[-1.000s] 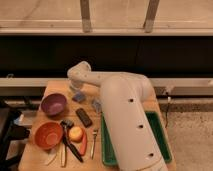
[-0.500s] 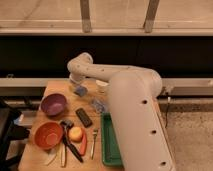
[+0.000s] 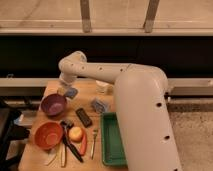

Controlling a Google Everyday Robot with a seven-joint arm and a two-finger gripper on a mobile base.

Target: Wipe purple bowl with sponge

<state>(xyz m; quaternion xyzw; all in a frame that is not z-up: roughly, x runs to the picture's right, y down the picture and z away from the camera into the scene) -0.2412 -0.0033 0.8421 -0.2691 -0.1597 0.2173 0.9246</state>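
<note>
The purple bowl [image 3: 53, 104] sits upright on the left side of the wooden table [image 3: 50, 90]. My gripper [image 3: 65, 90] hangs at the end of the white arm, just above and behind the bowl's far right rim. A small blue-and-yellow piece that looks like the sponge [image 3: 70, 92] is right at the gripper's tip. I cannot tell whether it is held or lying on the table.
An orange bowl [image 3: 48, 135], an apple [image 3: 76, 132], several utensils [image 3: 65, 147] and a fork [image 3: 93, 144] lie at the front. A black block [image 3: 83, 117], a blue-grey object [image 3: 100, 105], a white cup [image 3: 102, 86] and a green tray [image 3: 114, 142] are to the right.
The arm has swung further over the table. The gripper and the blue piece at its tip have shifted left, closer to the purple bowl. The bowl has not moved.
</note>
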